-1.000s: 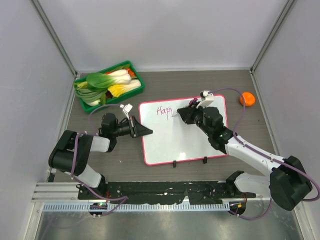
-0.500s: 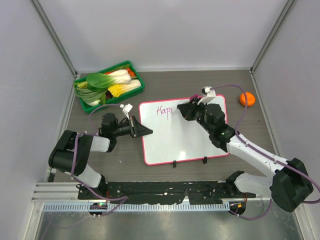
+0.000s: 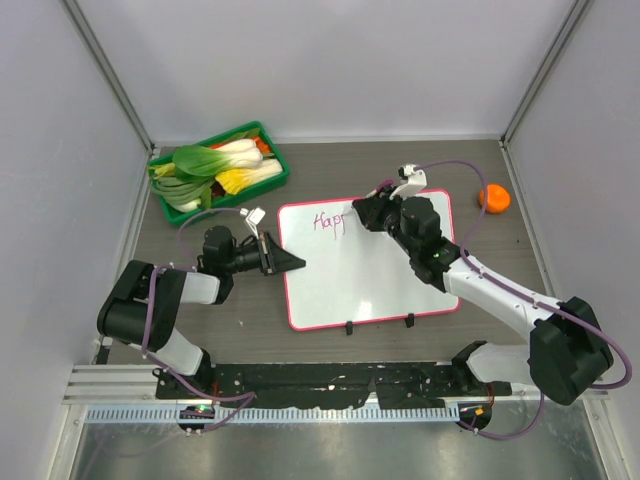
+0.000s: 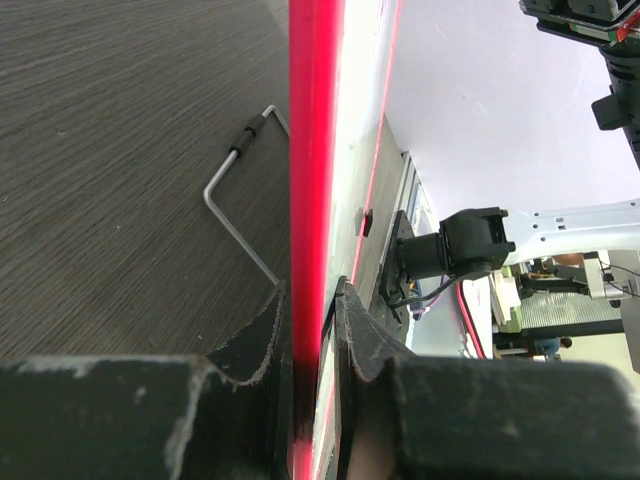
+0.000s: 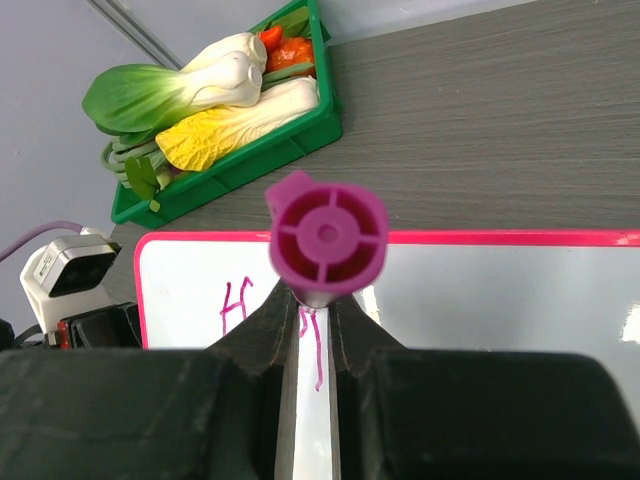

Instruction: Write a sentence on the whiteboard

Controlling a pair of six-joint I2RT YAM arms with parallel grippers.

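The whiteboard (image 3: 350, 285) is propped up at a tilt over the table, white with a pink-red frame. The sentence (image 3: 328, 221) is a few purple letters reading like "Happ" at the board's far left corner. My left gripper (image 3: 297, 263) is shut on the board's left edge; the left wrist view shows the red frame (image 4: 308, 150) pinched between the fingers of the gripper (image 4: 312, 320). My right gripper (image 3: 362, 212) is shut on a purple marker (image 5: 327, 238), held tip-down on the board (image 5: 480, 290) just right of the letters (image 5: 237, 305), whose last strokes are partly hidden behind the marker and fingers.
A green tray (image 3: 220, 170) of bok choy and other vegetables stands at the far left, close to the board's corner. A small orange object (image 3: 494, 198) lies right of the board. Two black feet (image 3: 349, 327) sit on the board's near edge. A wire bracket (image 4: 235, 190) shows under the board.
My right gripper has moved a little to the far left over the board with the marker. The left gripper and the board have not moved.
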